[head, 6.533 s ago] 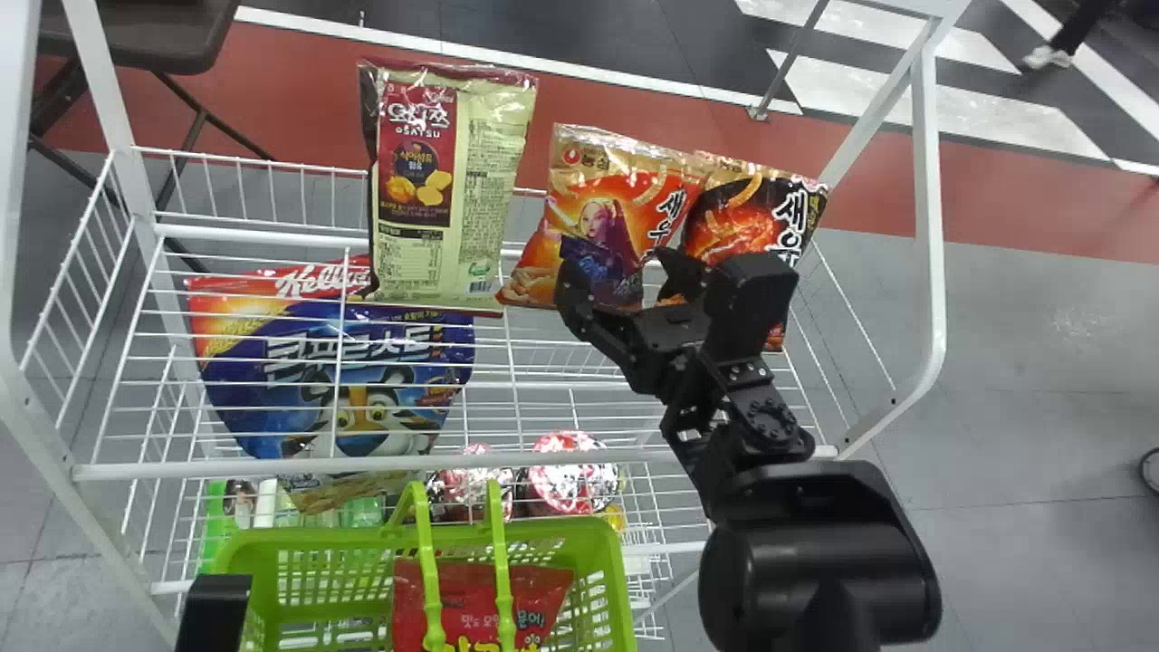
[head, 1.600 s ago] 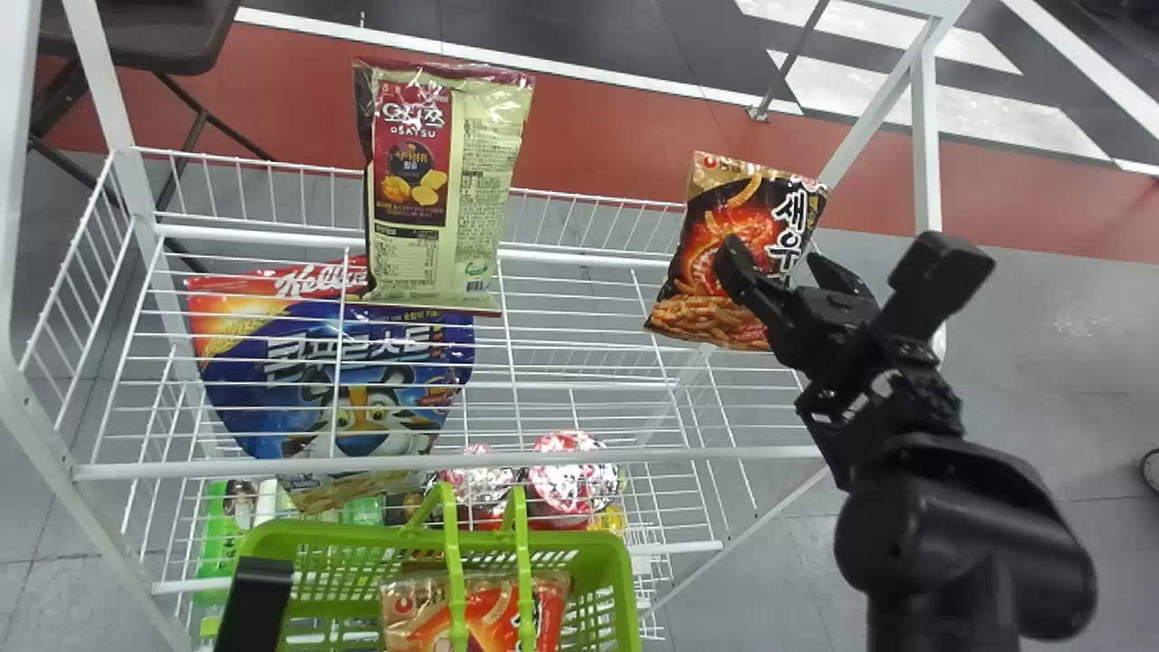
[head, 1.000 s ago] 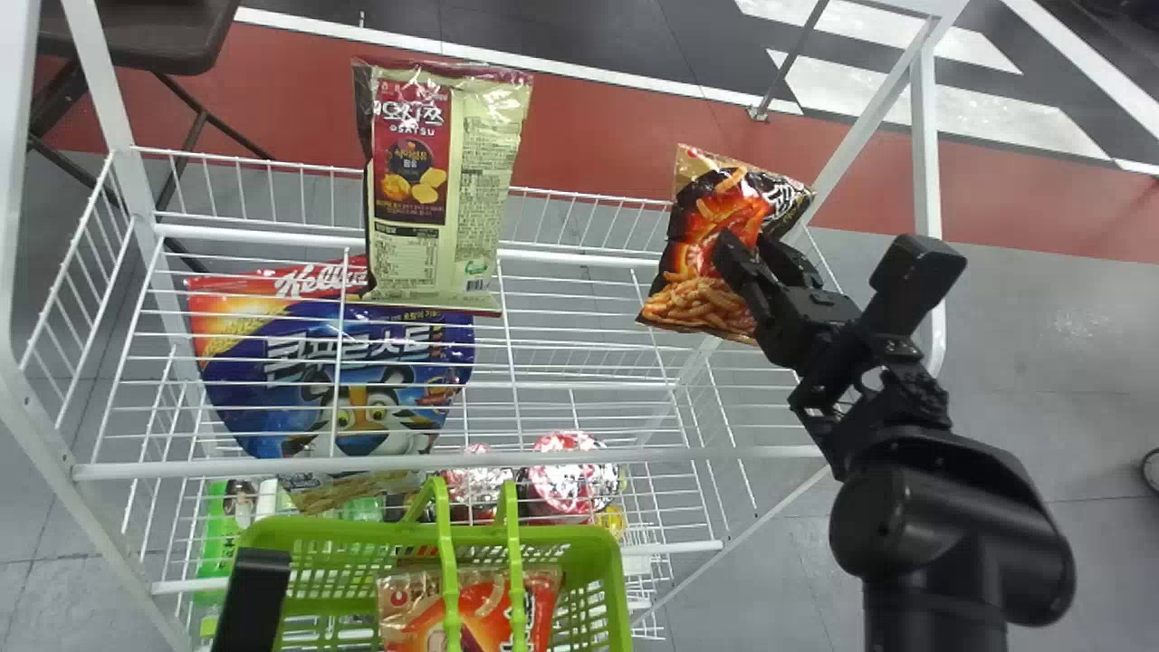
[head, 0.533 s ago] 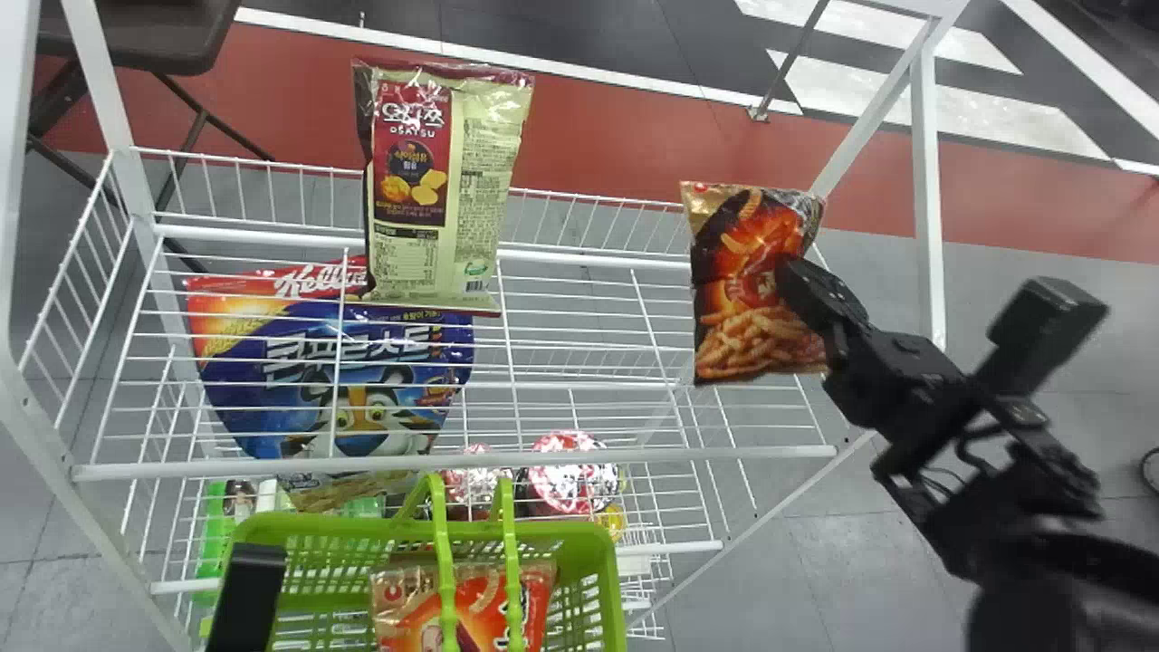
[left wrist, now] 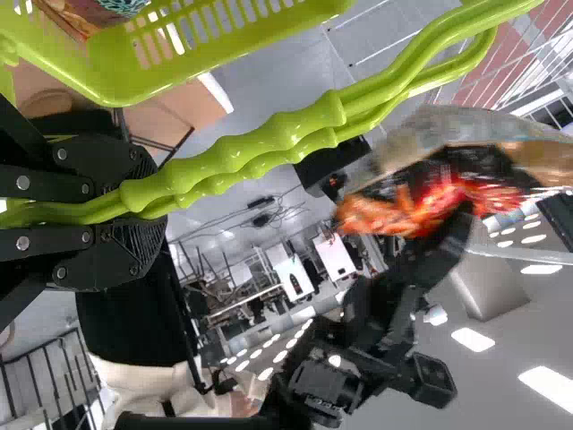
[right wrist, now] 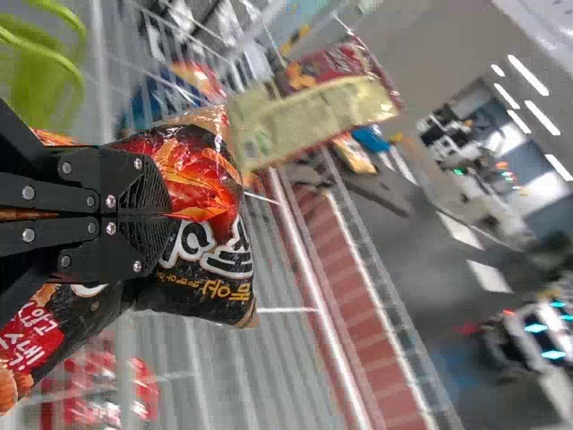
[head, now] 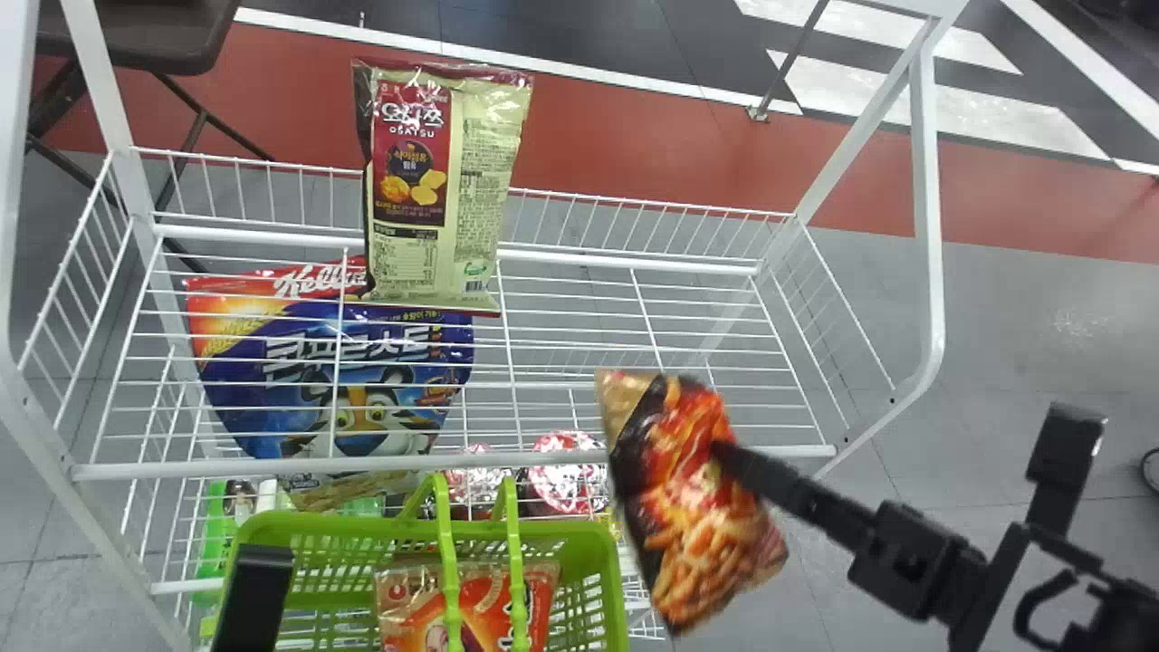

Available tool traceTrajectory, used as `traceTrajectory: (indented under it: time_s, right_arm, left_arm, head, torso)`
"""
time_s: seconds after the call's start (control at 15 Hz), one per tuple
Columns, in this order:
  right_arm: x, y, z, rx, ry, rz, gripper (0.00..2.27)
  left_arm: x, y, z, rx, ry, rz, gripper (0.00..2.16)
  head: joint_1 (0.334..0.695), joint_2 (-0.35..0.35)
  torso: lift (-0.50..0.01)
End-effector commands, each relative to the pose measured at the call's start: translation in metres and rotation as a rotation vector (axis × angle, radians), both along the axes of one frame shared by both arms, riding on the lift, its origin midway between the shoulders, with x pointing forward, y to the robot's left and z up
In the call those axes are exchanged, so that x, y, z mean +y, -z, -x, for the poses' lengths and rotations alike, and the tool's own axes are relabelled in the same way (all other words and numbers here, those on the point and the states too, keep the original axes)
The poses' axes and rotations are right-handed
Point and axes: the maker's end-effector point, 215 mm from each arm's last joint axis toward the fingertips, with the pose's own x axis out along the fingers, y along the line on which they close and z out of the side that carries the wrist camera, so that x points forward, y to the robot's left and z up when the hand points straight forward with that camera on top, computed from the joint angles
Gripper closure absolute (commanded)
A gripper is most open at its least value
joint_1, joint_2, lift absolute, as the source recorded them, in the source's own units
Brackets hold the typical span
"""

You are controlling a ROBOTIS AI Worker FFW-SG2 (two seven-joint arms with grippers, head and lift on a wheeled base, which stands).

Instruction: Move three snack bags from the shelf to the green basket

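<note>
Right jaws pinch a snack bag [head: 690, 521], lower centre; left jaws, closed on handles [left wrist: 286, 133], presumably steady the green basket [head: 317, 525]

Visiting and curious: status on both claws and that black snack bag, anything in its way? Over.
Right claw shut on black snack bag, not yet in green basket. Left claw shut on basket handles. Handles standing over opening, might snag bag.
</note>
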Motion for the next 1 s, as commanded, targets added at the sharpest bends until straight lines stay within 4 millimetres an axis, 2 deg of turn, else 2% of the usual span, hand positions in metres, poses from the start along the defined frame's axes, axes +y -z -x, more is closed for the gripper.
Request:
traceTrajectory:
  time_s: [0.0, 0.13, 0.27, 0.4, 0.67, 0.73, 0.93]
  right_arm:
    - [0.022, 0.018, 0.024, 0.094, -0.052, -0.095, 2.23]
    - [0.033, 0.038, 0.033, 0.148, -0.070, -0.146, 2.23]
    - [0.041, 0.070, 0.042, 0.228, -0.081, -0.162, 2.23]
    - [0.058, 0.094, 0.053, 0.294, -0.119, -0.168, 2.23]
    - [0.110, 0.119, 0.075, 0.370, -0.229, -0.179, 2.23]
    - [0.118, 0.125, 0.075, 0.373, -0.243, -0.157, 2.23]
    - [0.132, 0.159, 0.085, 0.425, -0.286, -0.098, 2.23]
  left_arm:
    - [-0.002, 0.001, 0.001, -0.003, 0.004, -0.010, 1.67]
    - [-0.002, 0.002, 0.001, -0.009, 0.004, -0.017, 1.67]
    - [-0.003, 0.002, 0.000, -0.014, 0.000, -0.025, 1.67]
    - [-0.003, 0.000, -0.001, -0.020, -0.001, -0.024, 1.67]
    - [-0.005, -0.001, 0.000, -0.021, 0.006, -0.021, 1.67]
    - [-0.006, -0.002, 0.000, -0.023, 0.007, -0.020, 1.67]
    - [-0.005, -0.003, 0.002, -0.022, 0.013, -0.014, 1.67]
  head:
    - [0.695, -0.350]
    - [0.695, -0.350]
    - [0.695, -0.350]
    - [0.695, -0.350]
    - [0.695, -0.350]
    - [0.695, -0.350]
    - [0.695, -0.350]
  torso:
    - [-0.047]
    - [-0.047]
    - [-0.047]
    - [-0.047]
    - [-0.047]
    - [-0.047]
    - [-0.047]
